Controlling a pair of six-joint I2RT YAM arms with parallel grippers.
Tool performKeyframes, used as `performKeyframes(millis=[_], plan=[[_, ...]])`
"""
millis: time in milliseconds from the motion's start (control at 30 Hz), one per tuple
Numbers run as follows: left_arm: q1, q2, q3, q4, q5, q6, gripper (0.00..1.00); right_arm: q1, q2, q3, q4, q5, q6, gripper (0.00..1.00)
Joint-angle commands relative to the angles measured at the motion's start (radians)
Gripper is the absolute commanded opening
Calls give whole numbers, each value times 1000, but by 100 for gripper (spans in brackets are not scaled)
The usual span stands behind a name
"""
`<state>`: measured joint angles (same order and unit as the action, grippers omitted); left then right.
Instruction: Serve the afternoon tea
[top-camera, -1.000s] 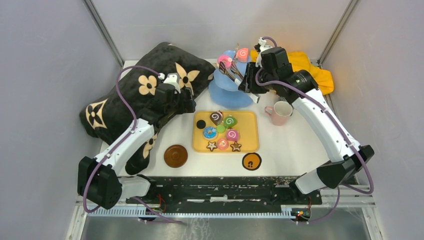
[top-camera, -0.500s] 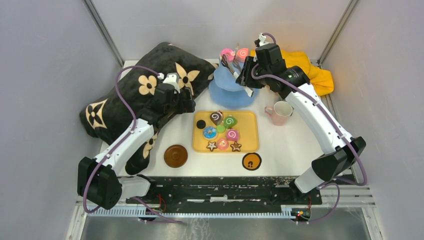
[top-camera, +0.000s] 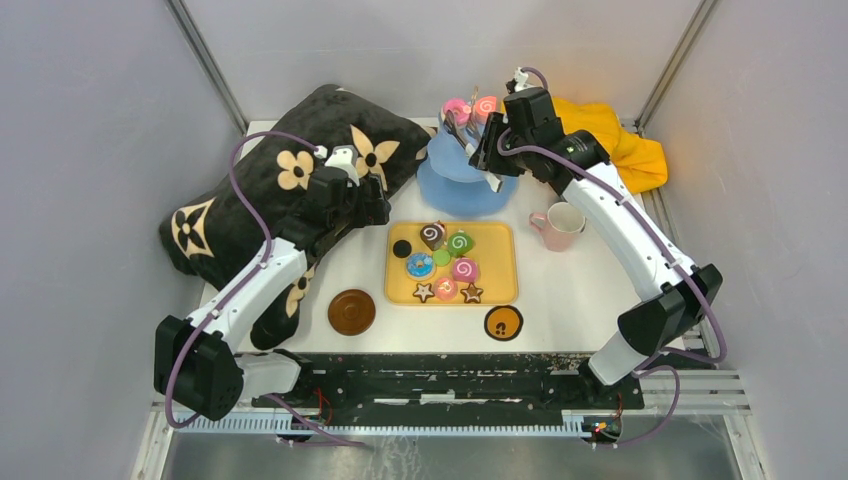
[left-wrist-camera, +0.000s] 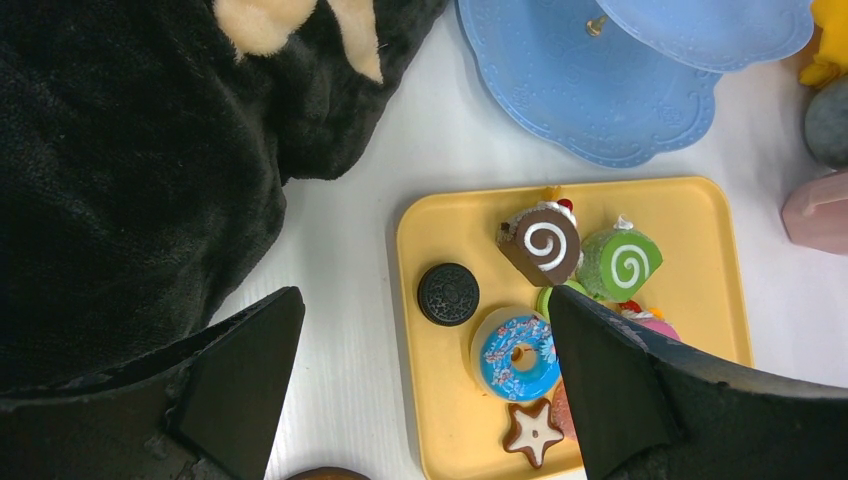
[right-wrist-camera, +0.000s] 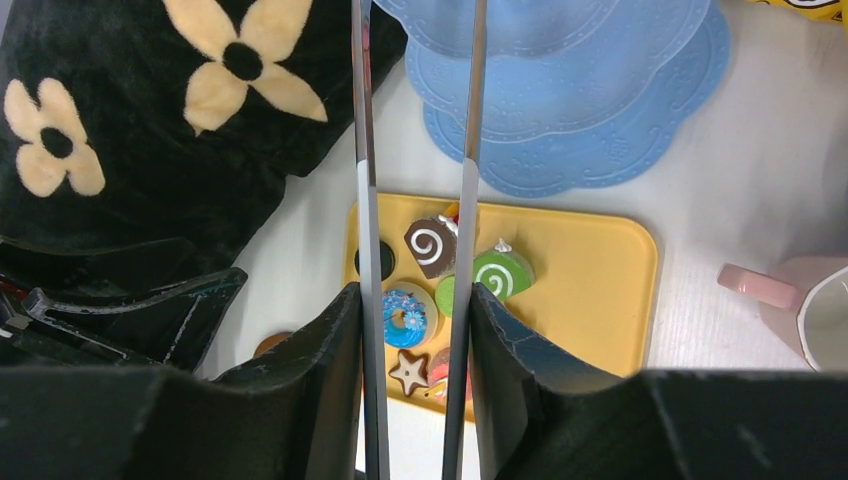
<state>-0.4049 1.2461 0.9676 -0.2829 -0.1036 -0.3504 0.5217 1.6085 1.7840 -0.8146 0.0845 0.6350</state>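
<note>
Metal tongs (right-wrist-camera: 364, 200), scalloped blue stand (right-wrist-camera: 600, 140), plush cushion (top-camera: 250, 200)

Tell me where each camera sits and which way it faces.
Top external: above and behind, looking down on the table; left arm and right arm show.
Left wrist: looks down at the tray past the open left gripper.
Right wrist: looks down at stand and tray; right gripper clamps tongs.
Shared: all three show tray and stand.

A pink donut and a pink swirl roll (top-camera: 484, 106) top the light-blue stand (top-camera: 450, 192), pink cup (top-camera: 560, 226) nearby.
</note>
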Motion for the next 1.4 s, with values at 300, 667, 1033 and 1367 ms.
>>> performKeyframes(millis=[300,667,1033,1367], plan=[[7,-26,9,30,-12,25,99,2,-14,36,77,14,11,44],[7,-20,11,31,-1,21,99,2,-31,27,69,14,8,50],[7,-27,10,29,-2,21,99,2,-89,6,69,-3,11,51],[6,-41,3,26,-2,17,99,3,-148,-51,67,-48,11,52]])
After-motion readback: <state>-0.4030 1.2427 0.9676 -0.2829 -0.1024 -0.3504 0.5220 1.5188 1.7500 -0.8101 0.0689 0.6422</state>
